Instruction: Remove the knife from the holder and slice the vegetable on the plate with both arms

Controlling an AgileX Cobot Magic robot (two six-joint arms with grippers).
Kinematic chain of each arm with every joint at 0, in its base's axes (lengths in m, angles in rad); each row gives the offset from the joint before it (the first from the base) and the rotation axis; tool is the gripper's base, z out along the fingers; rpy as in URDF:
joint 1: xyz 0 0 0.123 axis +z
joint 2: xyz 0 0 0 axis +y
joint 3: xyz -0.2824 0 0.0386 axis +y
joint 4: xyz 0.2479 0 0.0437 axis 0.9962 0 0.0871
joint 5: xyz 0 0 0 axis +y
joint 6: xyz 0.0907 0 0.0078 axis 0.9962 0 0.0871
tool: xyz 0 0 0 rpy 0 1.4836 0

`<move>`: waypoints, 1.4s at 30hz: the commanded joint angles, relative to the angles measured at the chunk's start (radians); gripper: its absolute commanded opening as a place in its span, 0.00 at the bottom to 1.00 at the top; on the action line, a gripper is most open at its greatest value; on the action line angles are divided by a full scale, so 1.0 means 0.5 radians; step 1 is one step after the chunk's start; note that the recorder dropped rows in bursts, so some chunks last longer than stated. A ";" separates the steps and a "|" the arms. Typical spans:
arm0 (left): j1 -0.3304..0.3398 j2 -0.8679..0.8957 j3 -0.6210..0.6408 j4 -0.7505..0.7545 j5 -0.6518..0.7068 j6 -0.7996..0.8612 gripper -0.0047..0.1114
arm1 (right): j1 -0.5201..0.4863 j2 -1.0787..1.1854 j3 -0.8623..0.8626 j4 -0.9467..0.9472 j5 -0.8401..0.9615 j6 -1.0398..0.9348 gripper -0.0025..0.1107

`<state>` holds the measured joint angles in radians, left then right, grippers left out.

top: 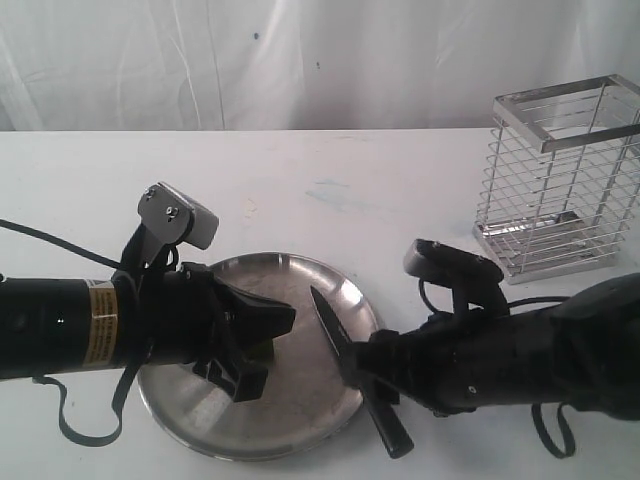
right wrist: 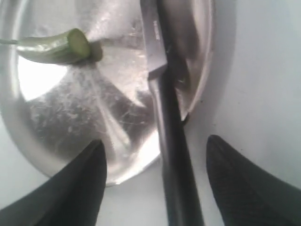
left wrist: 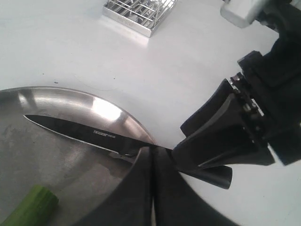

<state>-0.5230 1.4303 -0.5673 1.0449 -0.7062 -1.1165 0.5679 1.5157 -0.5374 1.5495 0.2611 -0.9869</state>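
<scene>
Our right gripper (right wrist: 155,141) stands spread either side of the knife (right wrist: 173,165), which lies loose: blade on the plate (right wrist: 70,127), handle on the desk (top: 300,170). Our left gripper (left wrist: 151,157), pressed together, hovers beside the chili (right wrist: 54,47). We judge the grasp comes next, squarely on the handle.

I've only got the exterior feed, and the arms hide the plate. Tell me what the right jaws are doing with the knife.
Observer: In the right wrist view the right jaws stand wide open. The knife handle lies between them, touched by neither.
Operator: Report the chili.
Observer: It lies on the plate; the chili has a dark shadow beside its cut end.
Operator: Now check the left jaws.
Observer: In the left wrist view they're shut with nothing between them, and the chili's cut end shows off to one side.
</scene>
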 commanded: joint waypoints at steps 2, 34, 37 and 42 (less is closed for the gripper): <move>0.004 -0.021 -0.006 0.025 -0.016 -0.016 0.04 | -0.372 -0.012 -0.211 -0.744 0.686 0.481 0.53; 0.004 -0.021 -0.006 0.041 -0.025 -0.016 0.04 | -0.544 0.499 -0.564 -1.355 1.349 0.443 0.53; 0.004 -0.021 -0.006 0.041 -0.025 -0.016 0.04 | -0.544 0.532 -0.564 -1.355 1.306 0.443 0.53; 0.004 -0.021 -0.006 0.041 -0.025 -0.016 0.04 | -0.544 0.578 -0.581 -1.286 1.310 0.391 0.53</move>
<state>-0.5230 1.4303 -0.5673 1.0497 -0.7126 -1.1165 0.3007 1.7929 -0.8183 0.8777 0.9156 -0.7576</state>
